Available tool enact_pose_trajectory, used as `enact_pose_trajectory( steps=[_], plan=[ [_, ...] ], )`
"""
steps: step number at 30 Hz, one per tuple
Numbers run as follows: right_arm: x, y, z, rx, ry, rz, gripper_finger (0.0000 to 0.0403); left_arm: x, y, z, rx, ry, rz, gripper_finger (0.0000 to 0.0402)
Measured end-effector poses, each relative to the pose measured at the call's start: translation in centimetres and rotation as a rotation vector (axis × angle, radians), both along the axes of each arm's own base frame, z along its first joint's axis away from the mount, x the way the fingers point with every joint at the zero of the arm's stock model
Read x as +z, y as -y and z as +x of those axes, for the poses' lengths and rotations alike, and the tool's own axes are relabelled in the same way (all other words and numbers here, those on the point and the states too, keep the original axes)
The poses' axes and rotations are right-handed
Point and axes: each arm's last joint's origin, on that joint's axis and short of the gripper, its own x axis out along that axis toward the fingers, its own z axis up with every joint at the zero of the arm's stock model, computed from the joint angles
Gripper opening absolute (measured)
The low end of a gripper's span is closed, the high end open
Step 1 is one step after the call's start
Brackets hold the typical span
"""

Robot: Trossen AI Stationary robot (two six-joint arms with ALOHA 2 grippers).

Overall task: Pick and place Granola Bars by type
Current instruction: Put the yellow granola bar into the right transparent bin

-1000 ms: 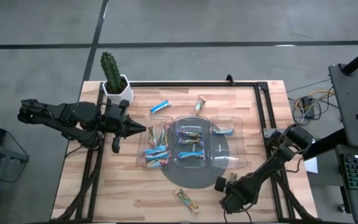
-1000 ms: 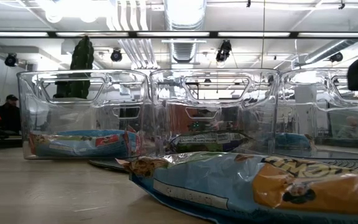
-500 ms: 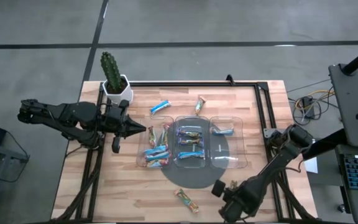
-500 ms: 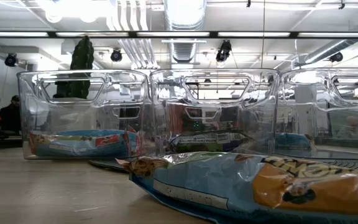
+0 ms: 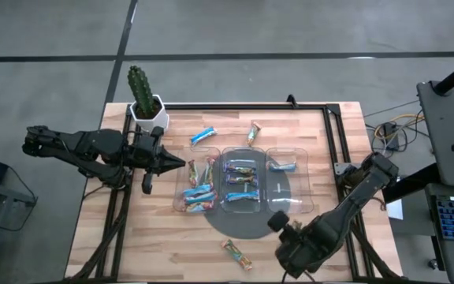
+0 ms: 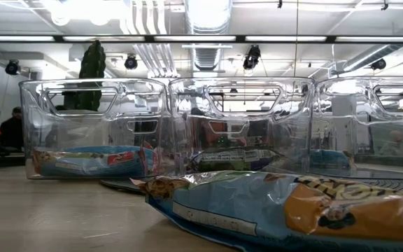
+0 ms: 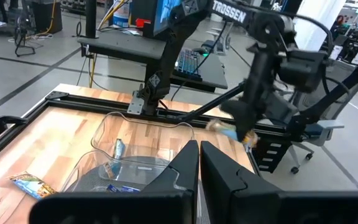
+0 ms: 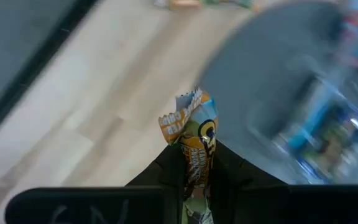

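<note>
My right gripper point(image 5: 288, 227) hangs over the table's near right part, shut on an orange-gold granola bar point(image 8: 193, 142). The left wrist view shows this bar point(image 7: 232, 130) in the air. A clear three-compartment tray point(image 5: 312, 185) holds blue bars at the left point(image 5: 198, 193), multicoloured bars in the middle point(image 5: 241, 175) and one blue bar at the right point(image 5: 282, 166). Loose bars lie flat on the wood: a blue one point(image 5: 203, 136), one beside it point(image 5: 254, 132) and one near the front edge point(image 5: 236, 253). My left gripper point(image 5: 184, 165) waits shut, left of the tray. My right gripper pinches the orange-gold bar between its two fingers by its flat faces point(image 8: 196, 163). The bar runs along the fingers, and its crimped free end point(image 8: 188, 112) sticks out past the fingertips. The fingers point steeply down from above. The bar is lifted clear of the table.
A dark round mat point(image 5: 247, 225) lies under the tray's near side. A cactus in a white pot point(image 5: 143, 101) stands at the far left corner. A black frame rail point(image 5: 333, 134) runs along the far and right edges. In the low view a bar point(image 6: 278, 210) lies close in front.
My right gripper has risen from the table at the near right with the orange-gold bar, and its wrist has rolled. The bar, which lay on the wood, now hangs clear of it.
</note>
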Motion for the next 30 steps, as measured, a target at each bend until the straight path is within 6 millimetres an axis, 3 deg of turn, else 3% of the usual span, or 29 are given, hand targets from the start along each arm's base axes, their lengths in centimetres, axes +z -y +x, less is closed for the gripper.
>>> enact_pose_trajectory(
  steps=[9, 13, 22, 30],
  plan=[
    [3.3, 5.5, -1.8, -0.279, 0.136, -0.038, 0.0034, 0.0, 0.0, 0.0, -0.001, 0.002, 0.005, 0.0000],
    [3.8, 8.4, -2.5, -0.344, 0.161, -0.042, 0.0034, 0.0, 0.0, 0.0, -0.001, 0.002, 0.006, 0.0000],
    [3.1, 13.6, -2.8, -0.522, 0.290, 0.060, 0.0034, 0.0, 0.0, -0.1, -0.001, 0.003, 0.007, 0.0000],
    [0.2, 16.7, -5.0, -0.590, 0.288, 0.052, 0.0033, 0.1, -0.1, -0.2, 0.000, 0.008, -0.001, 0.0000]
  ],
)
